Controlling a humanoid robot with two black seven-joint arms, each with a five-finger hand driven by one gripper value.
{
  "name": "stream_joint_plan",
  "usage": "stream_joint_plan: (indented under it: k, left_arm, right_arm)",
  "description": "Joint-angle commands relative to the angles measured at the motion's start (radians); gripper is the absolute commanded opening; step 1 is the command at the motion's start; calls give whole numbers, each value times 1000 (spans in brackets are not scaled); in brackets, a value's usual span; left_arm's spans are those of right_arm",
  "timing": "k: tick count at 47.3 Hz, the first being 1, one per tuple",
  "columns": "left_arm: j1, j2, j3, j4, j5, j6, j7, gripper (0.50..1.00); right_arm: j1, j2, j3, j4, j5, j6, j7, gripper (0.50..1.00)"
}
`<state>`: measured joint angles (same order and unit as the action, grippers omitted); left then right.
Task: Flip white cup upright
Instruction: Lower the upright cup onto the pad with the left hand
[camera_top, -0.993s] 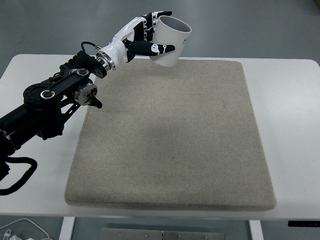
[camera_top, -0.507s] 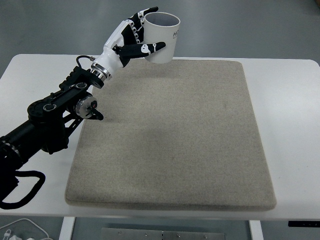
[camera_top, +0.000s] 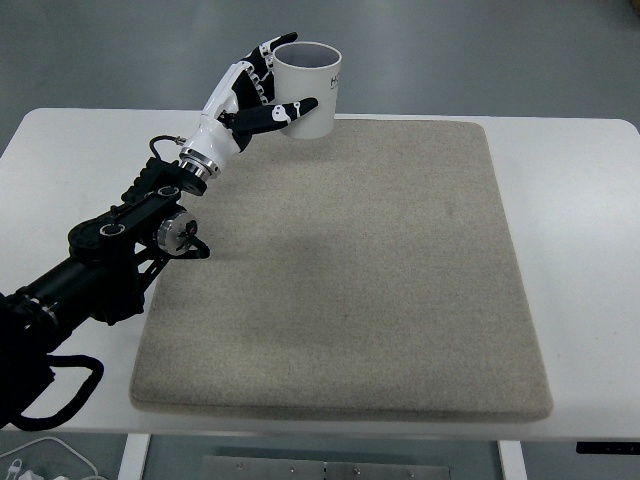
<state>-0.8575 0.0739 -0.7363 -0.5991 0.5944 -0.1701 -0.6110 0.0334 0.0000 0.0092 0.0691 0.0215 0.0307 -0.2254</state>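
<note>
White table (camera_top: 575, 190), rounded corners, spanning the full width of the view. Covered over most of its middle by a beige-grey felt mat (camera_top: 350, 280), rectangular, lying flat, edges slightly rounded, bare white margin left on both sides. Faint dark speck noted on the mat toward its right half. Beyond the far edge of the table, grey floor (camera_top: 500, 50), smooth and unmarked. Below the near edge, part of a table leg frame and a white cable (camera_top: 40, 455) at lower left.

Left hand (camera_top: 262, 88) raised at the mat's far left corner, arm entering from the lower left, black links and a round joint over the mat's left border. Fingers clamped round the white cup (camera_top: 308, 92): thumb across the near wall, remaining fingers wrapped behind the left side. Cup held mouth up, close to vertical, open rim facing the camera, dark lettering partly visible on its right wall. No contact between cup base and mat.
</note>
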Motion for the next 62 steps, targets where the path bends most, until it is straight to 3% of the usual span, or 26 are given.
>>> stream_joint_plan:
  k: [1,41,53,62]
  left_arm:
    - [0,0,8,2,2,9,0,518]
    - [2,-5,106,74,133,40,0,527]
    - [8,-5,106,94,133,41,0,580]
    - [17,-5,143,108,131,46,0,585]
  right_arm:
    - [0,0,0,0,0,0,0,930]
    - [0,0,0,0,0,0,0,930]
    - [0,0,0,0,0,0,0,928]
    - [-1,0,0,0,0,0,0,930]
